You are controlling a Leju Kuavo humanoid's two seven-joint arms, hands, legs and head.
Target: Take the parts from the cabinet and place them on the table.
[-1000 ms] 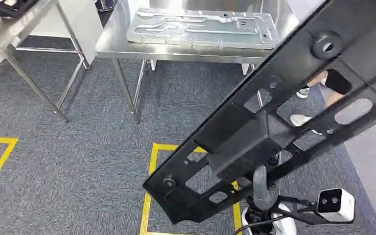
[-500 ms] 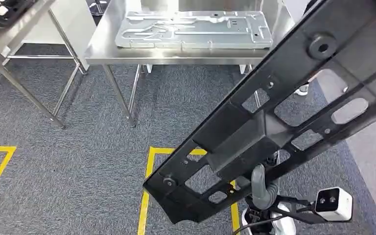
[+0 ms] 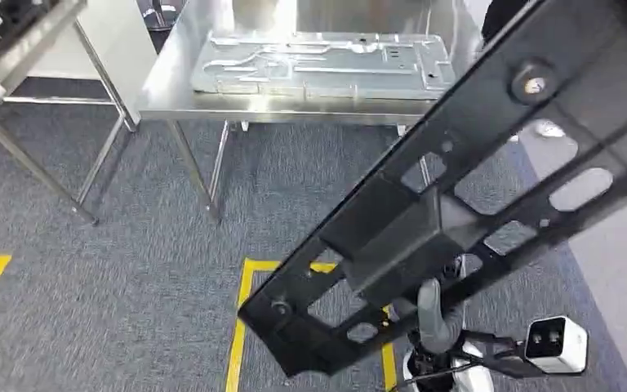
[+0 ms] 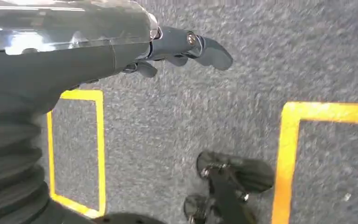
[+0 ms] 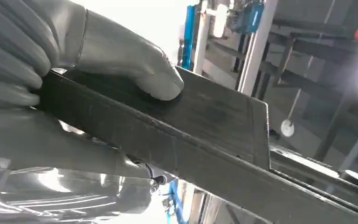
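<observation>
While your left hand [image 4: 177, 46] hangs empty over the carpet, fingers loosely apart, the steel table [image 3: 171, 82] with its metal plate [image 3: 318, 61] lies ahead. Your right hand [image 5: 74, 93] clamps the black slotted frame [image 3: 457, 204] aloft: carrying step. Next, you close in and lower it flat.

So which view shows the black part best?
The head view: the black part runs slanted across it, holes and bosses visible. The right wrist view gives one edge close up, gripped by the right hand. The left wrist view looks at carpet.
</observation>
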